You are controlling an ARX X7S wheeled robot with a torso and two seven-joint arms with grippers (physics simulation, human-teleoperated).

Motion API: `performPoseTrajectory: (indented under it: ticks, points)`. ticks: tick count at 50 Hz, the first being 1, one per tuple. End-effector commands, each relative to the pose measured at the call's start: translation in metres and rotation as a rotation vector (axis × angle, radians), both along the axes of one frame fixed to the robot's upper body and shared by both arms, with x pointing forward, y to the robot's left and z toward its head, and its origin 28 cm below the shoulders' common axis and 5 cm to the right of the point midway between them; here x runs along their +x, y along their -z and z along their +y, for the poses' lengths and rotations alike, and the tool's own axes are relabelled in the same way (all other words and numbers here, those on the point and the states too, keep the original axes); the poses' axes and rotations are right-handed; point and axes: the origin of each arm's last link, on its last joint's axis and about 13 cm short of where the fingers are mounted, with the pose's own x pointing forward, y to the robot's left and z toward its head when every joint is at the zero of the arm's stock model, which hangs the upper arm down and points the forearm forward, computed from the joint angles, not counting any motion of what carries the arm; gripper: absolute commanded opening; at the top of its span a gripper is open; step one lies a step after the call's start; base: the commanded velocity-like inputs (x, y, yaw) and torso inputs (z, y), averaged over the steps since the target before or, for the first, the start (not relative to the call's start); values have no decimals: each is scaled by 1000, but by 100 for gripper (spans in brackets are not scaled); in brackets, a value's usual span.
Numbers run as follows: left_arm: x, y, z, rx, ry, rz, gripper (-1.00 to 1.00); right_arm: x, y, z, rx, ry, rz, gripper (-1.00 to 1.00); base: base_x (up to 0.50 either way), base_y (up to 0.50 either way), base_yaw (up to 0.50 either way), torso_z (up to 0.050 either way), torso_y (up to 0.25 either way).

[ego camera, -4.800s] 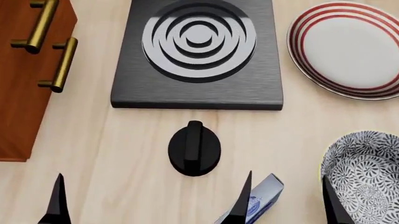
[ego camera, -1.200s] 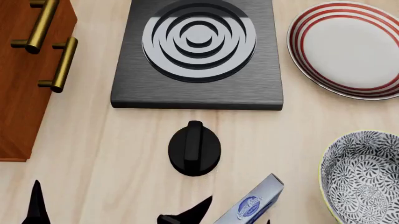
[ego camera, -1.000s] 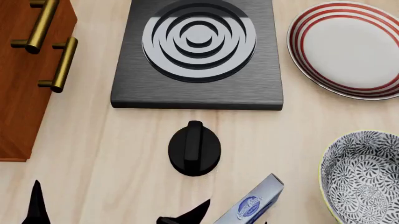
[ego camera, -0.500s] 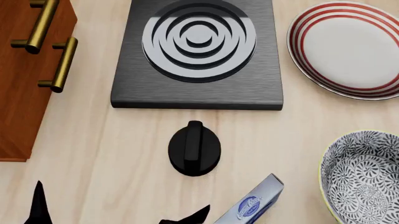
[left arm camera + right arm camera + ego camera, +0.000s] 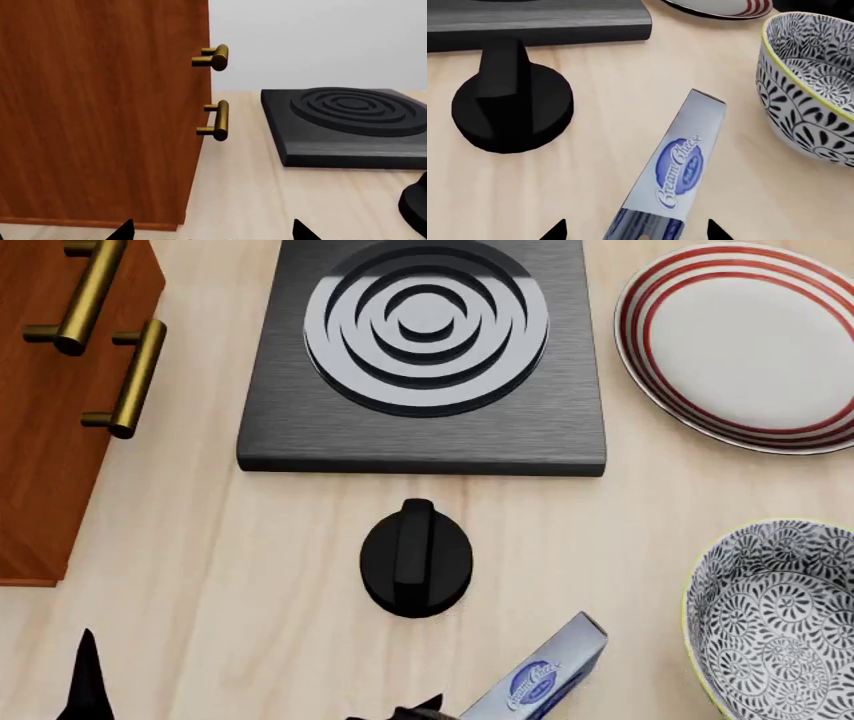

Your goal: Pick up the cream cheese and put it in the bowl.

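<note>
Right gripper (image 5: 635, 231) is spread, fingertips either side of the near end of the cream cheese (image 5: 672, 170), not clamped on it. The box lies flat on the wooden counter (image 5: 267, 570), angled with its far corner toward the stove, logo side up. The bowl (image 5: 781, 610) sits just beside it on the right, apart from it, with no box inside. Left gripper (image 5: 208, 231) is also spread, holding nothing, low at the counter's near edge in front of the wooden cabinet (image 5: 100, 110). Black knob (image 5: 415, 559) is just beyond the box, the stove plate (image 5: 424, 360) behind that. Red-striped plate (image 5: 747, 345) is far right, beyond the bowl.
</note>
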Motion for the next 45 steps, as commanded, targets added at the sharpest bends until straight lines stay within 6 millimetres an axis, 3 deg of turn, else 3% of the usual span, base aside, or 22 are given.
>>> performPoseTrajectory:
  ticks: [1, 12, 13, 32, 35, 45]
  points:
    - [0, 1, 0, -1, -1, 3, 100, 6, 5, 0, 8, -7, 44, 100, 0, 0, 0, 0, 0]
    - [1, 4, 1, -4, -8, 9, 100, 9, 8, -2, 24, -14, 88, 100, 0, 0, 0, 0, 0]
    - [1, 4, 1, -4, -8, 9, 100, 9, 8, -2, 28, -17, 91, -100, 0, 0, 0, 0, 0]
    - [-1, 5, 2, -6, -10, 11, 100, 9, 5, -5, 65, -65, 84, -100, 2, 0, 0, 0, 0]
    - [0, 5, 2, -6, -10, 13, 100, 8, 3, -8, 104, -134, 76, -100, 0, 0, 0, 0, 0]
    - [-2, 3, 2, -4, -10, 8, 100, 8, -7, -15, 148, -84, 14, -100, 0, 0, 0, 0, -2]
